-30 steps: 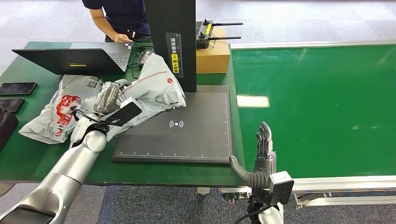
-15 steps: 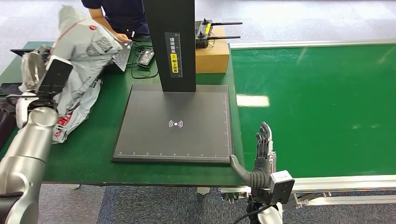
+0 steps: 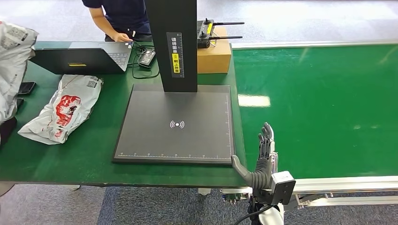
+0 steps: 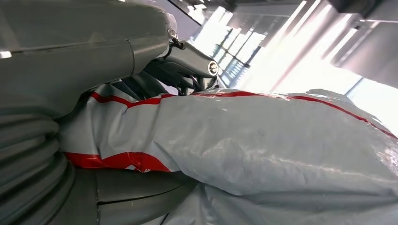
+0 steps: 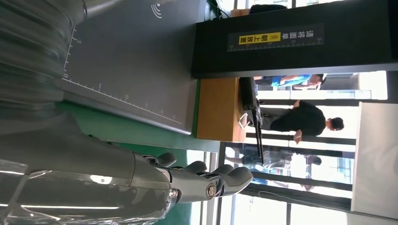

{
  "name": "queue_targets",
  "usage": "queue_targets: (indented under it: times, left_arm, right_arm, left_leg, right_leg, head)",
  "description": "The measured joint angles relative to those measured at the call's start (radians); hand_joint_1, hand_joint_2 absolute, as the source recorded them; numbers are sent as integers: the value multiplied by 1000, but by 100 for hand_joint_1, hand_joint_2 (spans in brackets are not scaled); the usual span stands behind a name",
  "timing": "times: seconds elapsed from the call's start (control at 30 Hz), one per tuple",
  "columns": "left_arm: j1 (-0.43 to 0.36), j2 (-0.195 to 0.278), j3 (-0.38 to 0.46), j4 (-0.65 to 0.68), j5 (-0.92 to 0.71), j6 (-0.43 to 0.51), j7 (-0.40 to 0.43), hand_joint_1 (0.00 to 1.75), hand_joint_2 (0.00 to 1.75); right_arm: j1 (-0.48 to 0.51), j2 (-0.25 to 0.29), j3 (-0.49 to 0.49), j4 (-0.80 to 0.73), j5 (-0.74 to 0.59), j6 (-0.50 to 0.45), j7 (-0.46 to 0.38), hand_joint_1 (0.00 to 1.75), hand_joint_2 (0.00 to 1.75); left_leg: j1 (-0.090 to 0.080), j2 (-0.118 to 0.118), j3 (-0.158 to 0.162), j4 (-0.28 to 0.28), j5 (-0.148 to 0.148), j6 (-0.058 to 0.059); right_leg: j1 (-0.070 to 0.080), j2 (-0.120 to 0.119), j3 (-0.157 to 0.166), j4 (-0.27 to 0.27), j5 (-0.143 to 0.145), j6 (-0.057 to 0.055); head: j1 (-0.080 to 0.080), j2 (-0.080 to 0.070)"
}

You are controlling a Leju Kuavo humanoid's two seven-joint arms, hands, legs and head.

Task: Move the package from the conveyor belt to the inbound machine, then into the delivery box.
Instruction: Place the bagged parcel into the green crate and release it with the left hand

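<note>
Green table [image 3: 94, 159] and conveyor belt [image 3: 328, 103] lie below. Left hand [image 4: 141, 89] grips the grey package [image 4: 263, 145] beyond the table's left edge; right hand [image 3: 263, 161], holding nothing with fingers apart, waits at the front edge. Slippery film may slide free before the delivery box.

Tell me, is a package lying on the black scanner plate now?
No, the black scanner plate is bare; one package lies on the green table beside it.

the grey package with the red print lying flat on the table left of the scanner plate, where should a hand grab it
Probably the grey package at its bulging middle, coming from above: it lies flat and limp on the table, long axis slanting, with open space around it.
</note>
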Motion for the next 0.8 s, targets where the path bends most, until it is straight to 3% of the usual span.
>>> queue_targets:
  times: [0.03, 0.07, 0.2, 0.47, 0.8]
  left_arm:
    - [-5, 7, 2, 9, -19, -2, 27, 3, 175]
    - [-10, 12, 4, 19, -36, -6, 52, 0, 175]
    - [-28, 19, 16, 46, -69, -36, 104, 0, 175]
    - [-45, 6, 17, 72, -96, -42, 103, 0, 175]
    - [-44, -20, 23, 92, -108, -69, 27, 0, 175]
  right_arm:
    - [0, 1, 0, 0, 0, 0, 0, 0, 175]
    - [0, 2, 0, 0, -1, 0, 0, 0, 175]
    - [0, 8, 0, 0, -1, -3, 0, 0, 175]
    - [0, 18, 0, 8, 0, -17, 0, 0, 175]
    - [1, 21, 0, 16, 0, -18, 0, 0, 175]
  left_leg:
    - [0, 0, 0, 0, 0, 0]
    - [0, 0, 0, 0, 0, 0]
    - [0, 0, 0, 0, 0, 0]
    - [0, 0, 0, 0, 0, 0]
    - [0, 0, 1, 0, 0, 0]
  right_leg:
    - [0, 0, 0, 0, 0, 0]
    - [0, 0, 0, 0, 0, 0]
    - [0, 0, 0, 0, 0, 0]
    - [0, 0, 0, 0, 0, 0]
    - [0, 0, 0, 0, 0, 0]
  head:
    - [0, 0]
    - [0, 0]
    - [0, 0]
    - [0, 0]
    - [0, 0]
